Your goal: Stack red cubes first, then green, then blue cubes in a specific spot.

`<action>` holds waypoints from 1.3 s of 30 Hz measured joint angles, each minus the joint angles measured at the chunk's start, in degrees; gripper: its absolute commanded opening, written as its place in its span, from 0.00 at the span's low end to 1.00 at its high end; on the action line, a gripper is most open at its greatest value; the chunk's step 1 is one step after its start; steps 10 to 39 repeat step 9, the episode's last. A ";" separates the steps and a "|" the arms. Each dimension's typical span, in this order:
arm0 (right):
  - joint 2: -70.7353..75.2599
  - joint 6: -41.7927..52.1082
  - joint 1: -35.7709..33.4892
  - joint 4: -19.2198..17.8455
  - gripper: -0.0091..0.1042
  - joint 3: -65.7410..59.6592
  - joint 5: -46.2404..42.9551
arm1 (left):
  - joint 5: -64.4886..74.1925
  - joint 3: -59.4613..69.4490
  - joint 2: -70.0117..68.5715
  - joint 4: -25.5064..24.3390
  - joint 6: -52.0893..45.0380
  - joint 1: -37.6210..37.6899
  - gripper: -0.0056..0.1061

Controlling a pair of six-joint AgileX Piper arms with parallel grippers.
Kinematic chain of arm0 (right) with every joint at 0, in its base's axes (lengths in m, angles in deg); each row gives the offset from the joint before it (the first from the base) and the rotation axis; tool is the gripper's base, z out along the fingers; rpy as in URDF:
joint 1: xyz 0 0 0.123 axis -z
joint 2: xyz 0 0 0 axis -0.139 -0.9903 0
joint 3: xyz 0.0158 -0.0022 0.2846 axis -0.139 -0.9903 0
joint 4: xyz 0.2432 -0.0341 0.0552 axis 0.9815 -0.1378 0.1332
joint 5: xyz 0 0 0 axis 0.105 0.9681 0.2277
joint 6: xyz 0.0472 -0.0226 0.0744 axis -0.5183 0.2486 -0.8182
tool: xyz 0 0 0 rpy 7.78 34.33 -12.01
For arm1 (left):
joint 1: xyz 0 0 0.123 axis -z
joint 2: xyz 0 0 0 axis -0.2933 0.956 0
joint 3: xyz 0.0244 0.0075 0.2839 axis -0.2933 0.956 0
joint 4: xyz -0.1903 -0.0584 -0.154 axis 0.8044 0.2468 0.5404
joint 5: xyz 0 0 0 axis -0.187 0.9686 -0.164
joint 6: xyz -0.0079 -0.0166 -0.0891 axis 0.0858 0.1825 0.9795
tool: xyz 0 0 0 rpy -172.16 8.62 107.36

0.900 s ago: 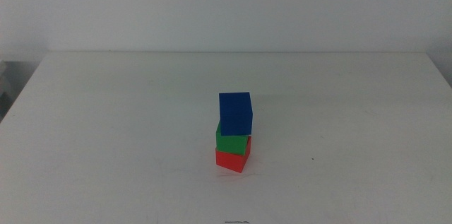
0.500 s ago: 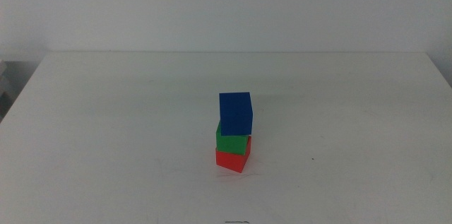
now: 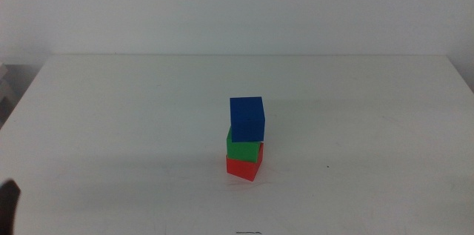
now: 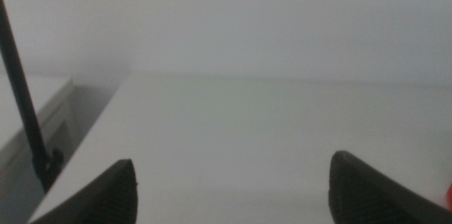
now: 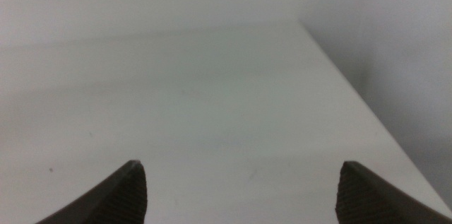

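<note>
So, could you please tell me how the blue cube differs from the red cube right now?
The blue cube tops the stack, resting on the green cube; the red cube is at the bottom, on the table. Blue sits slightly offset to the right; red sits squarely under green. Both look the same size and matte, and neither is held.

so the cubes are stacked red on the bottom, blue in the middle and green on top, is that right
Not quite. The middle view shows the red cube on the bottom, but the green cube is in the middle and the blue cube is on top.

matte red cube (image 3: pixel 244 168), green (image 3: pixel 243 150), blue cubes (image 3: pixel 247 118), smooth white table (image 3: pixel 111 116)
</note>
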 measured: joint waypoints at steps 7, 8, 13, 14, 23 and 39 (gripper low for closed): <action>0.05 0.00 0.00 -0.31 0.79 -0.78 1.01 | -0.01 8.54 -3.50 0.00 0.00 -0.05 0.87; 0.05 0.00 0.00 -0.31 0.79 -0.78 1.01 | 0.03 8.75 -3.50 0.00 0.00 -0.05 0.87; 0.05 0.00 0.00 -0.68 0.79 -0.78 1.01 | 0.11 8.89 -3.50 0.00 0.00 -0.05 0.87; 0.05 0.00 0.00 -0.68 0.79 -0.78 1.01 | 0.11 8.89 -3.50 0.00 0.00 -0.05 0.87; 0.05 0.00 0.00 -0.68 0.79 -0.78 1.01 | 0.11 8.89 -3.50 0.00 0.00 -0.05 0.87; 0.05 0.00 0.00 -0.68 0.79 -0.78 1.01 | 0.11 8.89 -3.50 0.00 0.00 -0.05 0.87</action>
